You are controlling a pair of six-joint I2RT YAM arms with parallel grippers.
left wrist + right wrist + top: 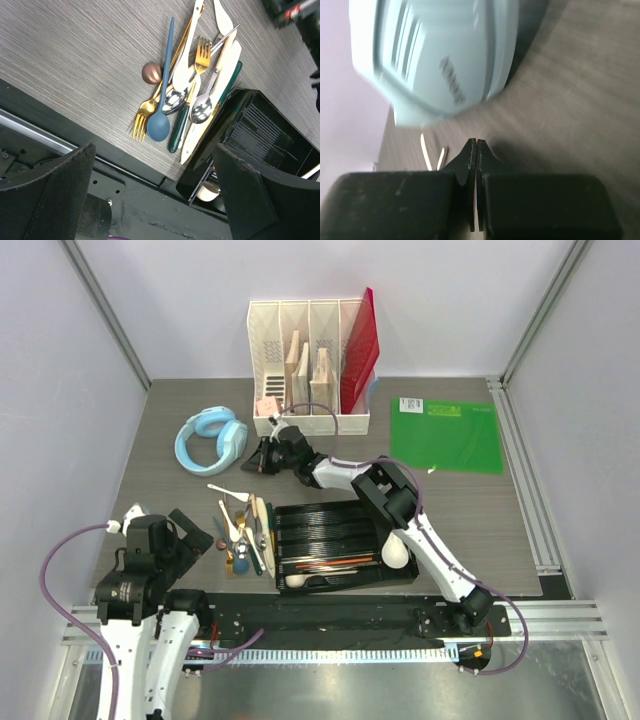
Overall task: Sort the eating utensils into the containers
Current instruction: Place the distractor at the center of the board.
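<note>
Left jaws, closest to the lens in the left wrist view, stand wide apart and hold nothing. They hang over the left part of the surface [480, 510], short of the loose utensils [243, 530].

That pile lies just beside the left end of the black tray [320, 520], and its pieces overlap:
- a blue spoon [159, 125]
- two gold forks [141, 119]
- two silver spoons [173, 100]
- a green-handled piece [179, 131]
- several cream or white pieces [196, 137]

A small copper-coloured round item [151, 73] rests against the pile's outer side. Its nature cannot be determined.

Tray contents:
- a white spoon [295, 582] in the nearest compartment
- dark and reddish long pieces [330, 562] just behind it
- a large white spoon [397, 552] at the right end, partly under the right arm [430, 540]

What the far compartments hold is not discernible.

Right jaws are pressed together with nothing between them. They sit low over the surface beyond the tray's far side, between the light blue headphones [210, 435] and the white file organizer [310, 360]. The right wrist view is blurred, with the headphones filling its upper part.
</note>
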